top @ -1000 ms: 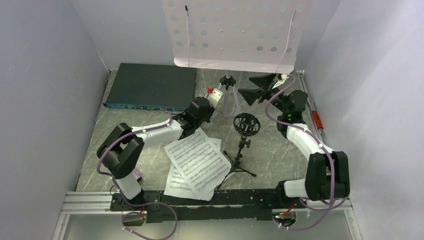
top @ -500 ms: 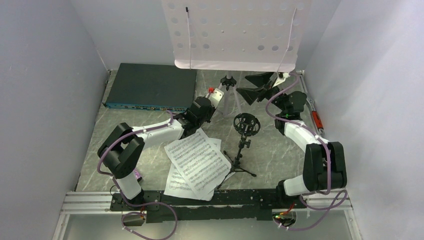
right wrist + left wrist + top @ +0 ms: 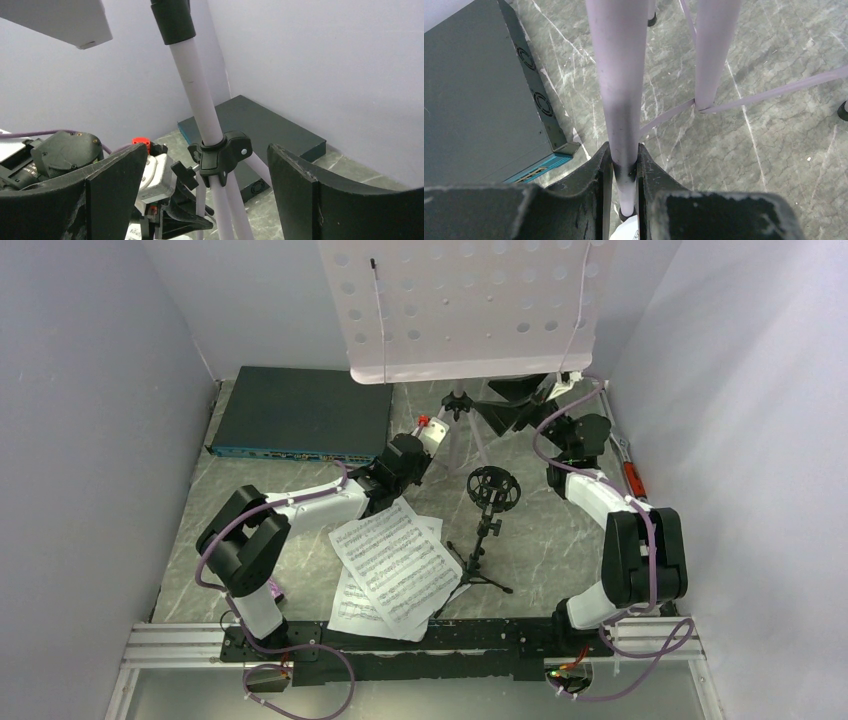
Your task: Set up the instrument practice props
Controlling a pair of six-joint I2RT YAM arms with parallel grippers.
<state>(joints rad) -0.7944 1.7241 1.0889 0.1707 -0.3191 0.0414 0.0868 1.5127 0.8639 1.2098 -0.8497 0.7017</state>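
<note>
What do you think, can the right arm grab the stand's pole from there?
Probably yes. The right fingers are open wide, the pole stands straight ahead of the gap, and nothing sits between. The left fingers only hold a leg.

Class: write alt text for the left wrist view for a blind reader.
The left end effector grips a pale lilac music stand leg near its foot. A flat dark box lies left on the grey marbled table.

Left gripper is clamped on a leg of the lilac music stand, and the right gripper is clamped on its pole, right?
No: the right gripper is open, jaws wide of the pole of the music stand, as the right wrist view shows. The left gripper does clamp a leg.
</note>
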